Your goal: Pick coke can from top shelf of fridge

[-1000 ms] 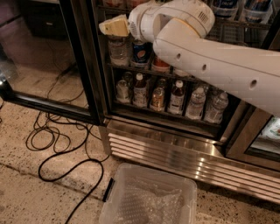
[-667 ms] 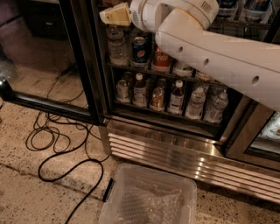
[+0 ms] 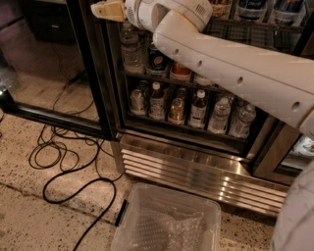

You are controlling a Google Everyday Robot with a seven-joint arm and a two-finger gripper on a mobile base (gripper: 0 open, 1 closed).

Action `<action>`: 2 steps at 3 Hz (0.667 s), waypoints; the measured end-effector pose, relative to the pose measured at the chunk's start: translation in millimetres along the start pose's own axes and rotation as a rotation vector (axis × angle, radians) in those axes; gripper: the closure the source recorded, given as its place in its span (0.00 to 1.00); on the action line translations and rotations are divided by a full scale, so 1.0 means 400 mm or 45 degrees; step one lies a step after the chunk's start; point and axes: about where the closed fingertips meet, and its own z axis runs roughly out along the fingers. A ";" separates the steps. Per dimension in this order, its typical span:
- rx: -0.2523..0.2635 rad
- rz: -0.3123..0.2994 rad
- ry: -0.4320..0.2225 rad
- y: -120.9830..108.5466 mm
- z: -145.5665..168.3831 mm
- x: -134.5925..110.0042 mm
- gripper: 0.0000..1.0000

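From where I stand, the small red aluminium can (image 3: 180,72) stands upright on a wire rack (image 3: 142,76) inside the open stainless-steel glass-door fridge (image 3: 196,169), near 12 o'clock. Its top is hidden. The gripper (image 3: 100,10) hovers at 11 o'clock.

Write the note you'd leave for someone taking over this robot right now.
Gripper: high at the upper left, by the fridge door frame, no can in it.
Coke can: on a shelf beside the Pepsi can, half hidden by the arm.
Done: nothing picked yet.
Left: reach in, grasp the can, lift it out.
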 end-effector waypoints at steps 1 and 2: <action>-0.053 0.031 -0.048 0.052 0.052 -0.010 0.00; -0.039 0.018 -0.050 0.041 0.054 -0.015 0.00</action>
